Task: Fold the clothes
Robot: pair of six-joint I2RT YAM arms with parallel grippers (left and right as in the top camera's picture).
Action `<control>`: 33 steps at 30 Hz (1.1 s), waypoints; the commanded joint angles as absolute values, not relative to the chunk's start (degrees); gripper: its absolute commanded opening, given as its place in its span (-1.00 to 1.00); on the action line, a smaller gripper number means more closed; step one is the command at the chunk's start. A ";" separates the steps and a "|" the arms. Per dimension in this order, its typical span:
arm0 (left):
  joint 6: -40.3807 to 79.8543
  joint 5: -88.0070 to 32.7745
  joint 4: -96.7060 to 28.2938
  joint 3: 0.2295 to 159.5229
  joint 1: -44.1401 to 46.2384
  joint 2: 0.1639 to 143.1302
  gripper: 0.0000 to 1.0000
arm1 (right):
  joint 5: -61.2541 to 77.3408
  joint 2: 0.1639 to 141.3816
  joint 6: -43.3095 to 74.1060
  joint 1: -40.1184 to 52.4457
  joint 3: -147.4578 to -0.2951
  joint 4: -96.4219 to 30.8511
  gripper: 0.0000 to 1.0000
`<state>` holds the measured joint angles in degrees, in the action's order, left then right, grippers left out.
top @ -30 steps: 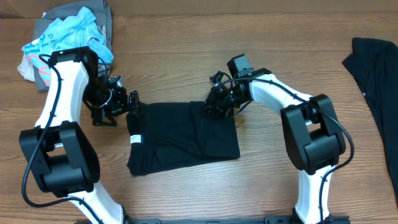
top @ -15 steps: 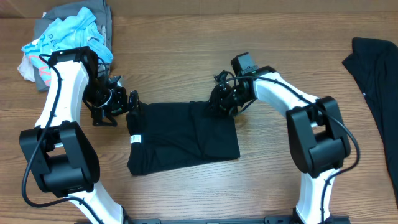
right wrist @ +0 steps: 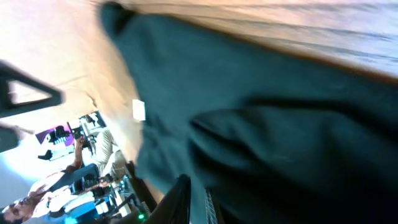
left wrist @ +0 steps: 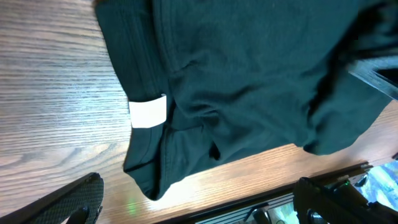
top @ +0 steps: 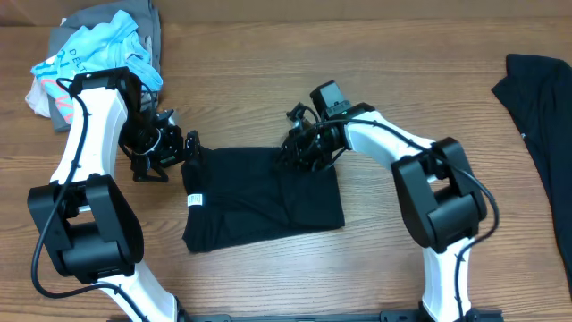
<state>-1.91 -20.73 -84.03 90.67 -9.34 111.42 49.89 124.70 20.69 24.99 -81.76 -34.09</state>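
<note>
The clothes being folded are a black T-shirt (top: pixel 264 197), lying as a folded rectangle mid-table with its small white tag (top: pixel 194 199) at the left edge. My left gripper (top: pixel 189 154) stands open beside the shirt's upper left corner, nothing between its fingers. Seen from the left wrist, the shirt (left wrist: pixel 249 74) and tag (left wrist: pixel 148 112) lie just beyond the wide-spread left gripper (left wrist: pixel 199 199). My right gripper (top: pixel 293 154) sits on the shirt's top edge. In the right wrist view the right gripper (right wrist: pixel 196 202) has its fingers close together, with dark fabric (right wrist: pixel 280 124) in the narrow gap.
A heap of other clothes (top: pixel 98 45), light blue, white and grey, lies at the back left behind the left arm. Another black garment (top: pixel 536 116) hangs over the table's right edge. Bare wood (top: pixel 268 80) lies behind the shirt.
The right gripper has slid a little to the left along the shirt's top edge. The left arm and the shirt's outline are unchanged.
</note>
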 commanded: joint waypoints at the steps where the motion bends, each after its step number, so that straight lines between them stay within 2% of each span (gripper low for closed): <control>1: -2.74 -20.58 -84.12 90.37 -8.97 109.97 1.00 | 49.12 127.37 19.90 23.53 -80.99 -33.89 -0.72; 7: -2.74 -20.58 -83.99 90.37 -8.97 109.97 1.00 | 50.09 125.86 20.10 21.10 -82.59 -37.69 -0.92; 14: -2.72 -20.58 -83.90 90.37 -8.97 109.97 1.00 | 51.53 114.30 14.50 17.76 -84.79 -47.13 -0.91; 18: -2.74 -20.60 -83.83 90.37 -8.95 109.97 1.00 | 51.07 107.42 11.97 17.61 -84.79 -53.39 -0.80; 23: -2.59 -20.60 -83.77 90.37 -8.95 109.97 1.00 | 51.11 106.43 6.09 19.62 -82.87 -61.84 -0.78; 28: -2.59 -20.60 -83.77 90.37 -8.97 109.97 1.00 | 52.97 106.45 6.20 22.24 -73.56 -57.28 -0.78; 31: -2.57 -20.64 -83.74 90.37 -8.97 109.97 1.00 | 57.12 106.45 11.94 22.65 -64.07 -46.13 -0.77; 33: -2.59 -20.88 -83.74 90.37 -8.97 109.97 1.00 | 57.12 106.45 17.19 22.65 -57.87 -37.36 -0.68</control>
